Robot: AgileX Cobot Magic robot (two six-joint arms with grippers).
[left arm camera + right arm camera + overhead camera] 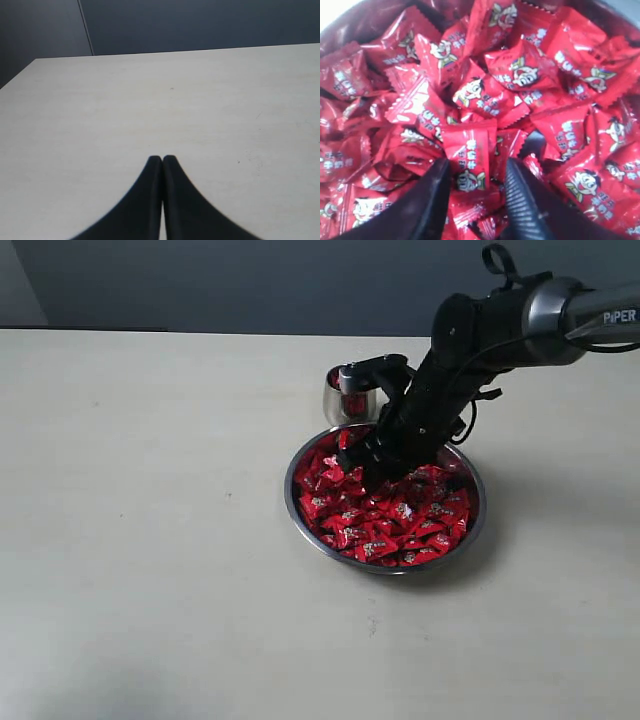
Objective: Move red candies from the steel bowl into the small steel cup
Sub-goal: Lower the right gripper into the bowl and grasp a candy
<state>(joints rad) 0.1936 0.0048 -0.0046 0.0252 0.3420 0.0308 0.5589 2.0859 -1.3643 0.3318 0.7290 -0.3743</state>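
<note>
There's the right gripper [372,476], down in the steel bowl [388,569], nose in among the red candies [410,522]! Its jaws stand partly open, straddling one candy [470,157] on top of the heap. A sliver of gap shows beside it, so nothing is clamped. The bowl sits right of the middle of the bench [150,520], with the small steel cup [338,400] just beyond it toward the far edge. Meanwhile the left gripper [161,159] hangs over the bench, fingers pressed together, holding nothing.
</note>
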